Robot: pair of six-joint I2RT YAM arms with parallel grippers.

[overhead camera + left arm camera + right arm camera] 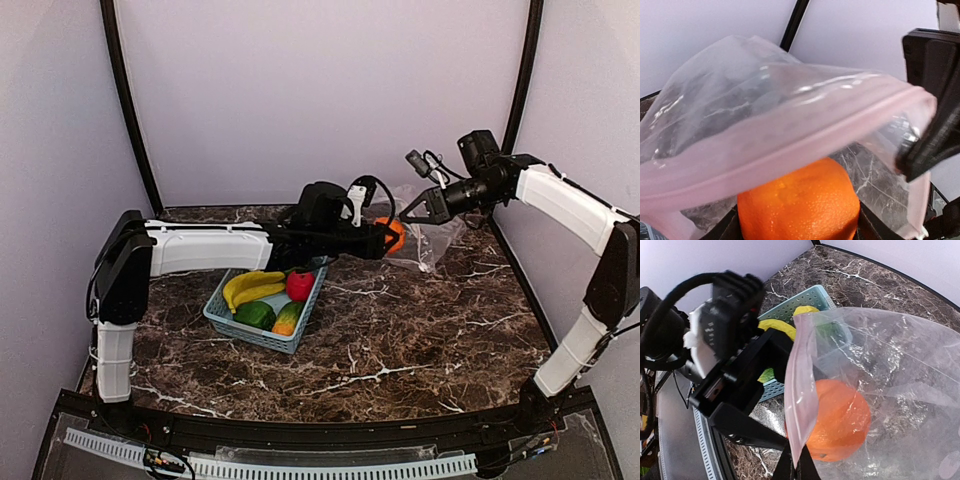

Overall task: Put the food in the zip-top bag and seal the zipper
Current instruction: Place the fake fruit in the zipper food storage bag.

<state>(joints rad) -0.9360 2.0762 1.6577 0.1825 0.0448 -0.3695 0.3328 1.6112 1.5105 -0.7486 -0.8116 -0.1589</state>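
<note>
While our right gripper (409, 212) pinches the pale pink zipper strip (800, 385) of the clear crinkly plastic bag (900, 360), our left gripper (387, 238) clasps the glossy round orange (799, 202) at its mouth; the limp film seems best held by that stiffer strip.

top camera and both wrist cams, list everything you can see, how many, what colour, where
table: one, dark marble, under everything
basket: one, light blue, on the table centre-left
banana: one bunch, yellow, basket's far side
red fruit: one, red, in the basket beside the banana
green fruit: one, dark green, basket's near side
yellow-green fruit: one, green to orange, basket's near right
zip-top bag: one, clear with a pale pink zipper edge, held up over the table's far right
orange: one, orange, gripped at the bag's mouth
left gripper: closed on the orange
right gripper: shut on the bag's zipper edge
</note>
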